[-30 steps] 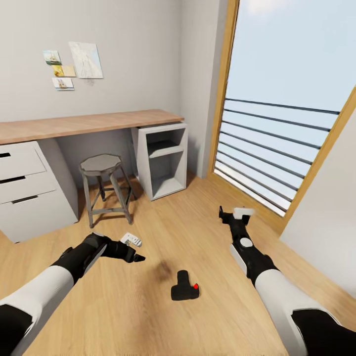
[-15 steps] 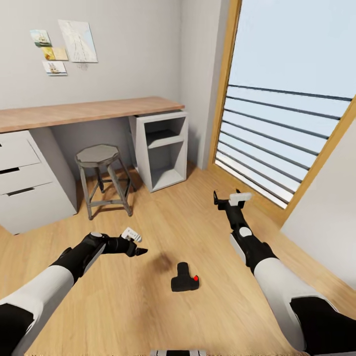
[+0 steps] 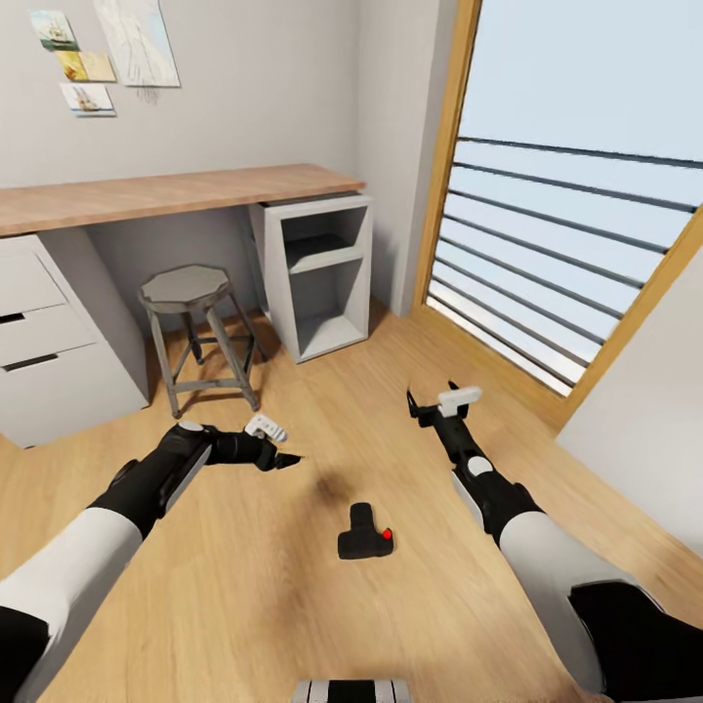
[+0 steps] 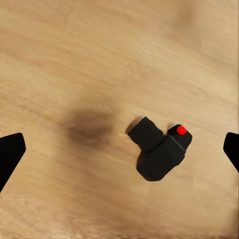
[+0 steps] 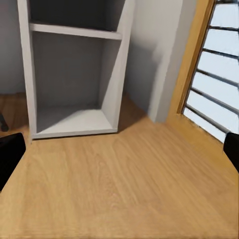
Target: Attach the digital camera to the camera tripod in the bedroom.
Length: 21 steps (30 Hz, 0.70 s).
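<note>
Camera (image 3: 365,535) lies on wood floor (image 3: 244,586), between arms, untouched. View has shifted: wall pictures higher, both arms stretched further forward. Left claw (image 3: 281,459) spread wide, empty, aimed down at camera; right claw (image 3: 434,406) wide, empty. Pickup approach judged under way.

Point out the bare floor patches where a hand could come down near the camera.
Bare wood surrounds the camera: between it and the left gripper, and toward the right gripper and the window. It is tighter near the stool legs and the white gadget.
</note>
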Tool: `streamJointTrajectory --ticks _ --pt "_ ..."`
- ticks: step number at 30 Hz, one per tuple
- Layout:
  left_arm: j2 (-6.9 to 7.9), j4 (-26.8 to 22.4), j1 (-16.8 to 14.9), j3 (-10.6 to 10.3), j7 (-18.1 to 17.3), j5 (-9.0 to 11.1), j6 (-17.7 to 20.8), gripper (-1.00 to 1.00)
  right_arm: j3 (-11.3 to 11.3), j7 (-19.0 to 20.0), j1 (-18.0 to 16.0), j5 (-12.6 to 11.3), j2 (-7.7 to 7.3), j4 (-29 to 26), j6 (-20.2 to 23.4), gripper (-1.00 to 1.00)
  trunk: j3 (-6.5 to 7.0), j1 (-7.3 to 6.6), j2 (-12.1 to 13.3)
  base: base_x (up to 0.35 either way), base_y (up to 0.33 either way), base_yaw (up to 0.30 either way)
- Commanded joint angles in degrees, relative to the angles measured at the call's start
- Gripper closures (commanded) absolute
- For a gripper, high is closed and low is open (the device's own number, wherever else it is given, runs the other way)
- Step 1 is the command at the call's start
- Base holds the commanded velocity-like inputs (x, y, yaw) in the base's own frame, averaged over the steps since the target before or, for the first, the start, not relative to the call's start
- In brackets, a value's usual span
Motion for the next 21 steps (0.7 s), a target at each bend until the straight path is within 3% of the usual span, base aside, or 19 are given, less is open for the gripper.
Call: streamJointTrajectory --ticks 1,4,8,10,15,16,21 --pt "0.48 -0.63 -0.19 0.03 0.00 0.38 1.71 -1.00 -0.13 0.02 -0.05 0.48 0.02 0.13 -0.19 -1.00 -0.27 0.01 -0.04 0.000 0.000 0.000" --pt "1.65 -2.00 -0.92 0.76 -0.08 0.38 4.73 -1.00 -0.09 0.07 -0.06 0.48 0.02 0.27 -0.25 -1.00 -0.94 0.09 -0.08 0.000 0.000 0.000" --pt "2.86 -3.01 -3.64 3.60 -0.19 0.38 8.32 -1.00 -0.06 0.12 -0.06 0.49 0.02 0.38 -0.29 -1.00 -1.82 0.19 -0.13 0.000 0.000 0.000" --pt "2.96 -3.23 -5.81 4.81 -0.23 0.38 9.70 -1.00 -0.05 0.13 -0.07 0.49 0.02 0.41 -0.30 -1.00 -2.27 0.24 -0.16 0.000 0.000 0.000" --pt "2.95 -3.27 -10.95 5.53 -0.55 0.38 14.20 -1.00 -0.11 0.09 -0.07 0.47 0.02 0.42 -0.42 -1.00 -3.38 0.37 -0.22 0.000 0.000 0.000" --pt "3.01 -3.45 -12.68 5.57 -2.24 0.34 16.20 -1.00 -0.13 0.06 -0.07 0.43 0.02 0.38 -1.68 -1.00 -3.60 0.40 -0.24 0.000 0.000 0.000" --pt "3.15 -4.53 -13.30 4.98 -9.75 0.11 16.85 -1.00 -0.21 -0.14 -0.07 0.27 0.02 0.35 -7.31 -1.00 -4.71 0.53 -0.30 0.000 0.000 0.000"
